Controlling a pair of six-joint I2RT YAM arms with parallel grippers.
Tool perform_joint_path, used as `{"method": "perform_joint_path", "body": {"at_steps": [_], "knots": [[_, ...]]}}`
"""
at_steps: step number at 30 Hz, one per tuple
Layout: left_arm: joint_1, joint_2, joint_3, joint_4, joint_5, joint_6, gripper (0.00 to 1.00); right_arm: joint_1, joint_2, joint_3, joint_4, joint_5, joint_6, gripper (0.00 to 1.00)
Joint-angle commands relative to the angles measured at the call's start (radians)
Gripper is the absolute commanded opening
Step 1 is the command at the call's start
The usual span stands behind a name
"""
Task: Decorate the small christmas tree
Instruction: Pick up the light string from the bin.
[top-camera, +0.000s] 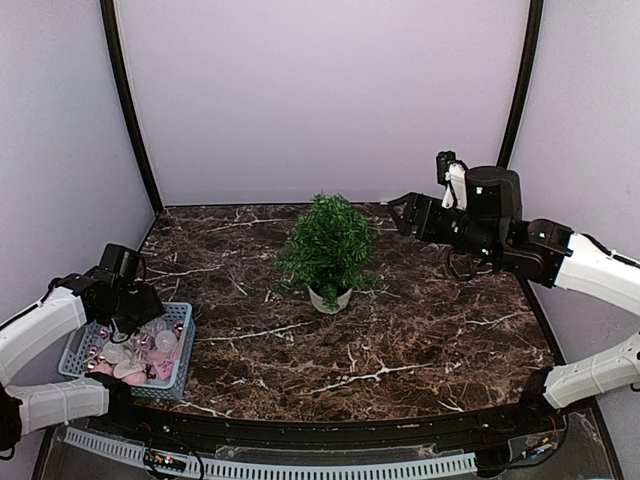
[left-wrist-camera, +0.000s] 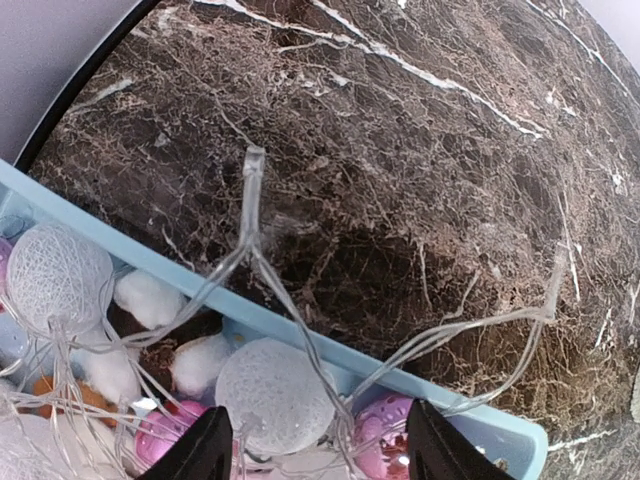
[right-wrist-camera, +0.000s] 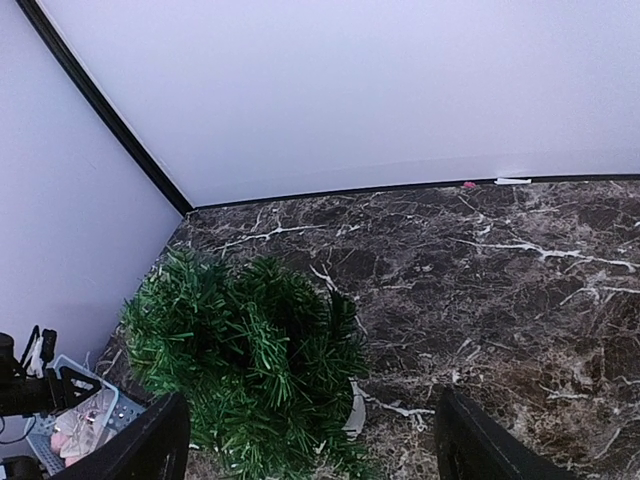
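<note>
The small christmas tree (top-camera: 327, 248), bushy green in a white pot (top-camera: 330, 298), stands mid-table with nothing hung on it that I can see. My left gripper (top-camera: 130, 312) hangs low over a light blue basket (top-camera: 186, 352) of ornaments. In the left wrist view its jaws (left-wrist-camera: 320, 458) are apart, straddling a white woven ball (left-wrist-camera: 275, 393), a pink bauble (left-wrist-camera: 385, 450) and clear light-string wire (left-wrist-camera: 250, 240). I see no grip on any of them. My right gripper (top-camera: 402, 213) is raised to the right of the tree, open and empty. From the right wrist view the tree (right-wrist-camera: 245, 365) lies below its spread fingers (right-wrist-camera: 165, 440).
The basket's blue rim (left-wrist-camera: 300, 328) runs across the left wrist view, with loops of wire draped over it onto the marble table (left-wrist-camera: 420, 180). More white balls (left-wrist-camera: 55, 275) and pink ornaments fill the basket. Pale walls enclose the table on three sides.
</note>
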Motion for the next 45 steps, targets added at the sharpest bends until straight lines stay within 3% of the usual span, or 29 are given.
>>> {"method": "perform_joint_path", "body": {"at_steps": [1, 10, 21, 27, 35, 37, 42, 45], "knots": [[0.010, 0.028, -0.033, 0.058, 0.011, 0.028, 0.59, -0.007, -0.002, -0.003, 0.040, -0.013, 0.011, 0.85], [0.011, 0.012, -0.087, 0.124, 0.109, 0.022, 0.68, -0.007, 0.015, 0.000, 0.039, -0.023, 0.021, 0.84], [0.011, -0.180, -0.046, 0.111, 0.172, 0.098, 0.72, -0.007, 0.051, 0.017, 0.032, -0.054, 0.027, 0.83], [0.011, -0.057, -0.012, 0.067, 0.202, 0.094, 0.72, -0.007, 0.061, 0.022, 0.038, -0.064, 0.035, 0.82], [0.009, 0.038, 0.011, 0.018, 0.139, 0.079, 0.71, -0.007, 0.062, 0.042, 0.032, -0.056, 0.028, 0.82], [0.011, 0.035, 0.003, 0.025, 0.136, 0.077, 0.70, -0.007, 0.067, 0.045, 0.035, -0.055, 0.025, 0.82], [0.011, 0.042, -0.021, 0.063, 0.137, 0.083, 0.53, -0.007, 0.075, 0.045, 0.038, -0.064, 0.026, 0.82], [0.011, 0.059, -0.022, 0.067, 0.126, 0.084, 0.47, -0.007, 0.070, 0.039, 0.034, -0.063, 0.031, 0.82]]}}
